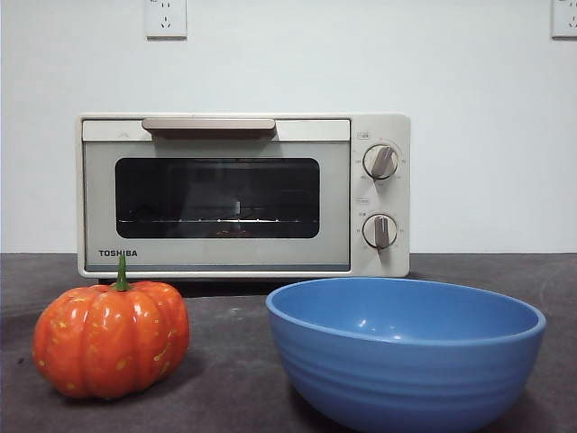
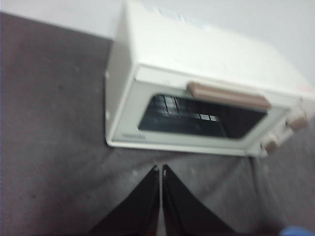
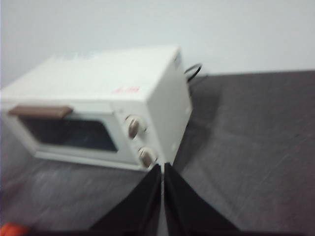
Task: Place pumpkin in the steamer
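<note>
Glossy orange-red pumpkin (image 1: 111, 340), ribbed and flecked yellow, green stem, at lower left. Plain blue bowl (image 1: 405, 352), faintly ridged outside, at lower right. Behind them at centre, a cream-white oven (image 1: 243, 194) with a dark glass door, beige-brown handle (image 1: 208, 124), two grey-beige knobs and black lettering. Dark grey mottled table (image 1: 225, 361); white wall (image 1: 288, 63). Black jaws in both wrist views.

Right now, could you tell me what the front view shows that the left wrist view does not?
Only the front view shows the pumpkin and the whole blue bowl standing on the table, plus wall sockets.

Only the left wrist view shows the left claw, shut and empty above the table, and the oven's top.

Both show the white oven with its door closed, its handle and two knobs.
</note>
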You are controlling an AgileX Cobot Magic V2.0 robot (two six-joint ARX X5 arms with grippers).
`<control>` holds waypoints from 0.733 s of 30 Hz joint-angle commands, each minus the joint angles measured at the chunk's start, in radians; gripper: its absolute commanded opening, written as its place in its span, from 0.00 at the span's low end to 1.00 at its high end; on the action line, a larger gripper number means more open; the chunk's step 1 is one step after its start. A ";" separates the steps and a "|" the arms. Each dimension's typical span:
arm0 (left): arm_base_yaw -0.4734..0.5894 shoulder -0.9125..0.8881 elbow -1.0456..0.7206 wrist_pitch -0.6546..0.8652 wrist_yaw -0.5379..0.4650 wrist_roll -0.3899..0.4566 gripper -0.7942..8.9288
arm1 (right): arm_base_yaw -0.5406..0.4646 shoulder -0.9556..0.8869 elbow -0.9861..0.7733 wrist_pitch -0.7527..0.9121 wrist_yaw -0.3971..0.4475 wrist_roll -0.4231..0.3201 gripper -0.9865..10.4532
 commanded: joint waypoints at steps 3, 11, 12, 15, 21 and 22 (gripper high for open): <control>-0.003 0.132 0.106 -0.080 0.087 0.128 0.10 | 0.011 0.129 0.116 -0.096 -0.109 -0.113 0.09; -0.045 0.256 0.208 -0.210 0.194 0.210 0.10 | 0.095 0.256 0.196 -0.272 -0.235 -0.195 0.09; -0.053 0.259 0.209 -0.212 0.207 0.214 0.10 | 0.112 0.265 0.196 -0.293 -0.251 -0.206 0.09; -0.072 0.260 0.209 -0.227 0.219 0.215 0.10 | 0.155 0.283 0.196 -0.349 -0.251 -0.240 0.09; -0.082 0.260 0.209 -0.239 0.221 0.218 0.10 | 0.200 0.288 0.196 -0.369 -0.249 -0.248 0.09; -0.082 0.260 0.209 -0.239 0.221 0.218 0.10 | 0.200 0.288 0.196 -0.370 -0.249 -0.247 0.09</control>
